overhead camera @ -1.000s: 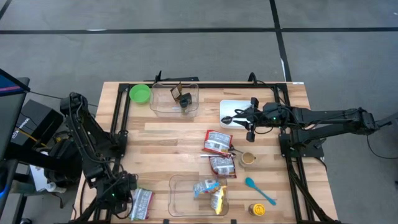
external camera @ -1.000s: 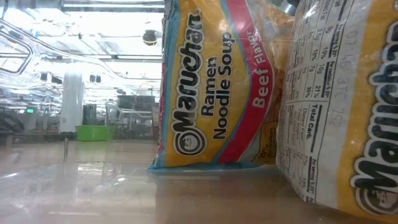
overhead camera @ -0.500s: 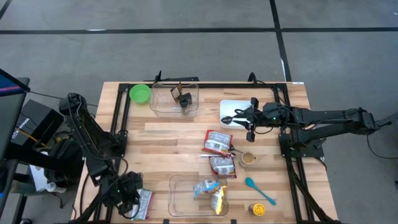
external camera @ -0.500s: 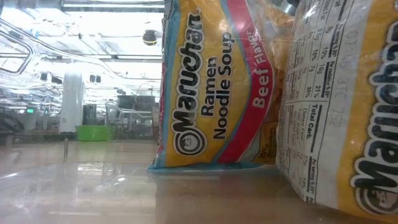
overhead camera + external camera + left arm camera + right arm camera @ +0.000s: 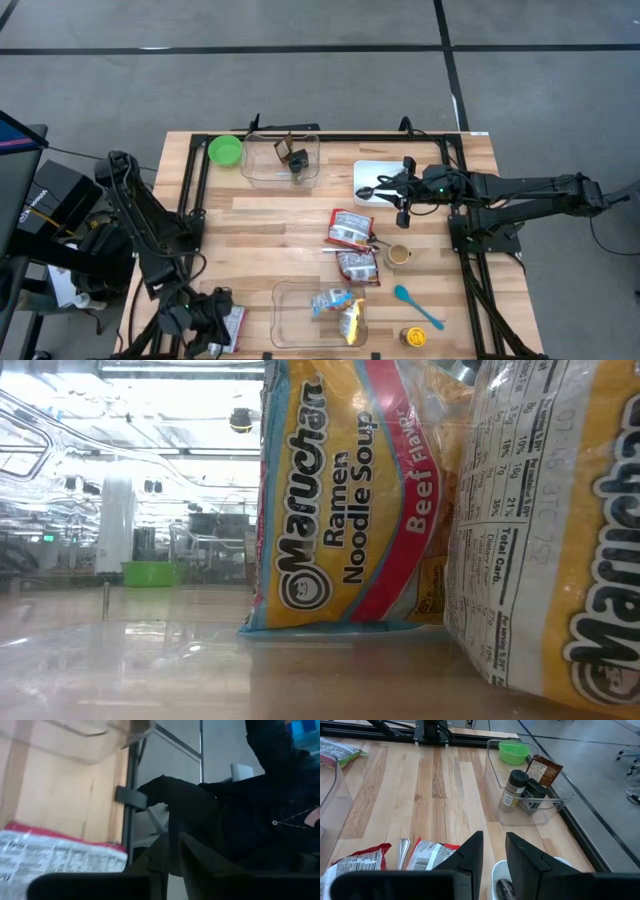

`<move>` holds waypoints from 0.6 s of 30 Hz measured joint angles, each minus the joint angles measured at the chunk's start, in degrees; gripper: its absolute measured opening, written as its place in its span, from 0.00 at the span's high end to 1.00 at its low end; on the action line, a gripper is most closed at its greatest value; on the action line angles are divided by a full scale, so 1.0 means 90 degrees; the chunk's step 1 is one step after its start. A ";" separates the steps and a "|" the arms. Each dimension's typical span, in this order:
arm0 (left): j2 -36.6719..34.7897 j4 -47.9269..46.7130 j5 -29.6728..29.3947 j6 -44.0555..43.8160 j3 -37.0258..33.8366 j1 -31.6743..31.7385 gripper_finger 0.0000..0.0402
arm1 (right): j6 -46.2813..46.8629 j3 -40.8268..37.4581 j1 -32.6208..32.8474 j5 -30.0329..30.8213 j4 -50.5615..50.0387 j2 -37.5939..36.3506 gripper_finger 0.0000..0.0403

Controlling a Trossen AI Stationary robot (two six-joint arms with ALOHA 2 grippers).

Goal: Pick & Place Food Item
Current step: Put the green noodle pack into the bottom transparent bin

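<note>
Your table (image 5: 270,215) fills the middle of the high view. The left arm reaches down the left side; its left gripper (image 5: 205,318) sits low at the lower-left corner, right over the edge of a ramen pack (image 5: 233,325) lying flat on the wood just left of the near bin (image 5: 285,300). It's nearly closed; can't tell whether it has the pack. In the left wrist view the pack (image 5: 55,855) lies beside the gripper. The right arm waits centre right, with the right gripper (image 5: 402,205) over the white plate (image 5: 375,170), slightly parted and empty. The near bin holds two binned packs (image 5: 340,310). The far bin (image 5: 262,160) sits top centre. Two loose packs (image 5: 350,228) lie mid-table. Green bowl (image 5: 225,150) upper left, cup (image 5: 399,254) right of the loose packs.
</note>
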 joint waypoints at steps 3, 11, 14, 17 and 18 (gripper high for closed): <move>0.0253 -0.0078 0.0000 0.0260 0.0369 0.0001 0.97 | -0.0002 0.0000 0.0002 0.0000 0.0000 0.0000 0.81; 0.1088 -0.1247 0.0167 0.0303 0.1336 -0.0040 1.00 | -0.0002 0.0000 0.0002 0.0000 -0.0002 0.0000 0.81; 0.1302 -0.2228 0.0181 -0.0311 0.1518 -0.0083 1.00 | 0.0000 0.0000 0.0001 0.0000 0.0000 0.0000 0.81; 0.1493 -0.3125 0.0362 -0.1162 0.1611 -0.0156 1.00 | 0.0000 0.0000 0.0000 0.0000 0.0000 0.0000 0.81; 0.1542 -0.3357 0.0474 -0.1420 0.1609 -0.0175 1.00 | 0.0000 0.0000 0.0000 0.0000 0.0000 0.0000 0.81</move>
